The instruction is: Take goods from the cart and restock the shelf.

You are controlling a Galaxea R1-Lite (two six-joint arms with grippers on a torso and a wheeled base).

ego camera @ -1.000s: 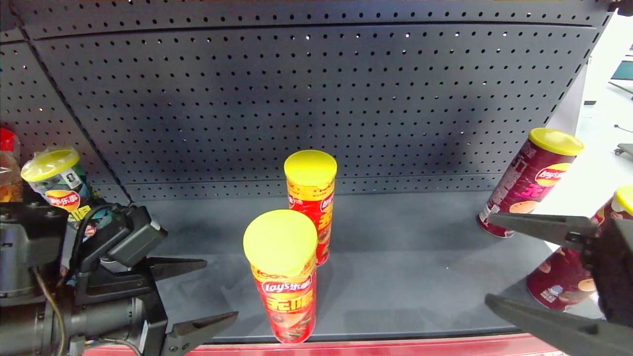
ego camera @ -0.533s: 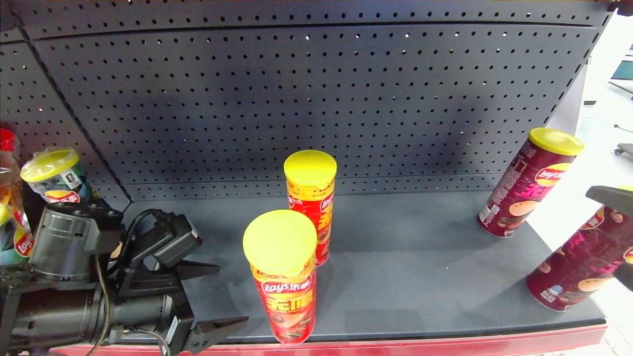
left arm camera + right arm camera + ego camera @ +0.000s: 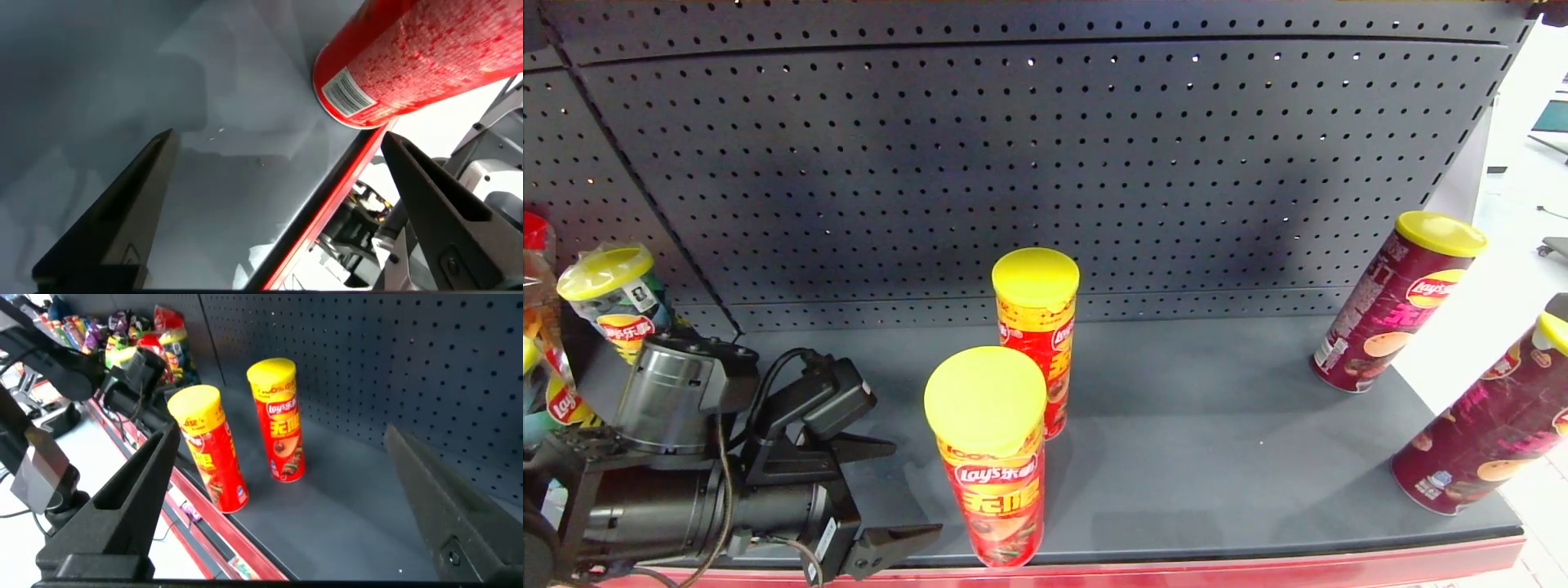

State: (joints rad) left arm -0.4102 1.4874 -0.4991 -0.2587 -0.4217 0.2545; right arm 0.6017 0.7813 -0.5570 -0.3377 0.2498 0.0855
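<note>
Left end effector (image 3: 915, 490) spread beside front red can (image 3: 992, 457) on shelf (image 3: 1217, 457), right end effector (image 3: 282, 433) also spread

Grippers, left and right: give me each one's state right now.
Left gripper: open, empty, beside the front red chip can.
Right gripper: open, empty.

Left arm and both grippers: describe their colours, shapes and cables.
The left arm is black, with a silver-grey cylindrical joint, a boxy black camera and looping black cables. The left gripper has two black, wedge-shaped fingers tapering to points. The right gripper has the same dark fingers.
</note>
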